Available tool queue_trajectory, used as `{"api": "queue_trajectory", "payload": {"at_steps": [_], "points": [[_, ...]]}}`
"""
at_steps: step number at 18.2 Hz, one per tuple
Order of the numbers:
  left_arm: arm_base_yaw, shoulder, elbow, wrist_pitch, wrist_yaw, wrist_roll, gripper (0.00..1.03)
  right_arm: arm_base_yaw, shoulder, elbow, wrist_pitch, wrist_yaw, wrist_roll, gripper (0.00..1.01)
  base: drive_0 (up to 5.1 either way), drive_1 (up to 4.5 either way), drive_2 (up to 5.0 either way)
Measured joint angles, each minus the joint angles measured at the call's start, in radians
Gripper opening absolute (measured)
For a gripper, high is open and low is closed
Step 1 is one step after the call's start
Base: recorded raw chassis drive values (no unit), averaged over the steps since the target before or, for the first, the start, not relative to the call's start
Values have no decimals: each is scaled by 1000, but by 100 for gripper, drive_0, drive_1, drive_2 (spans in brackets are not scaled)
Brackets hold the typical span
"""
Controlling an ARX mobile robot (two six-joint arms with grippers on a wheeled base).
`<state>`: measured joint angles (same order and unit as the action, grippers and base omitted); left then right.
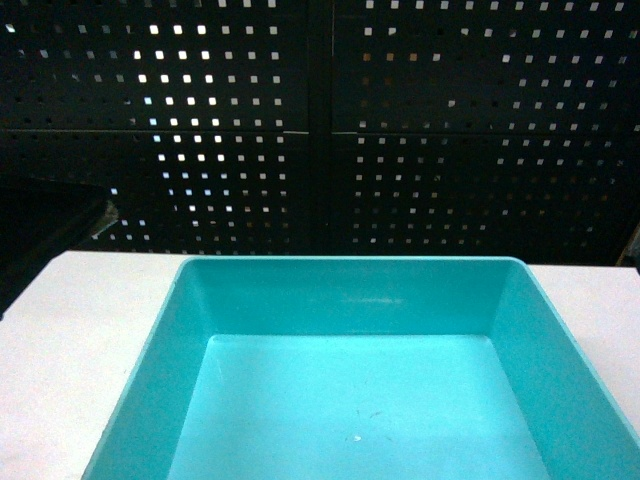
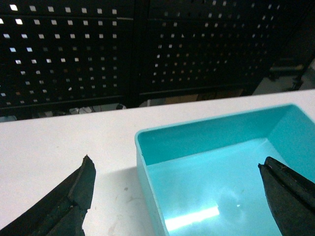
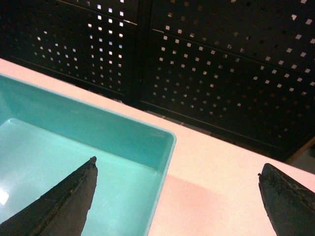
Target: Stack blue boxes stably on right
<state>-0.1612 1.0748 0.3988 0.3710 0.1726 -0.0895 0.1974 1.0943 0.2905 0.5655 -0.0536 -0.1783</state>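
Sitting on the table, a smooth turquoise tub.

pale turquoise blue box, open side up, empty, on white table

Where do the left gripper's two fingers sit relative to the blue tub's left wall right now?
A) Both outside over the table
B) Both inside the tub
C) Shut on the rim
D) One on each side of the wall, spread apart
D: in the left wrist view, the left gripper is open, one finger over the white table and the other over the blue tub interior.
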Motion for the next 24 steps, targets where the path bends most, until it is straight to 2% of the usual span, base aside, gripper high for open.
{"api": "queue_trajectory", "payload": {"at_steps": [3, 7, 11, 19, 20, 22, 24], "points": [[-28, 109, 96, -91, -50, 8, 98, 24, 121, 109, -16, 2, 1, 98, 0, 0, 0], [-72, 233, 130, -129, -66, 8, 98, 51, 276, 179, -55, 24, 7, 98, 0, 0, 0], [-123, 327, 130, -68, -115, 29, 98, 50, 448, 158, 43, 63, 16, 98, 0, 0, 0], [-145, 438, 124, -33, -150, 18, 98, 35, 618, 107, 157, 85, 16, 98, 0, 0, 0], [-152, 447, 124, -40, -151, 14, 98, 30, 639, 105, 169, 88, 16, 96, 0, 0, 0], [-160, 457, 125, -43, -167, 8, 98, 29, 660, 95, 173, 92, 16, 76, 0, 0, 0], [-172, 461, 124, -31, -206, 9, 98, 34, 671, 82, 193, 104, 16, 54, 0, 0, 0]]}}
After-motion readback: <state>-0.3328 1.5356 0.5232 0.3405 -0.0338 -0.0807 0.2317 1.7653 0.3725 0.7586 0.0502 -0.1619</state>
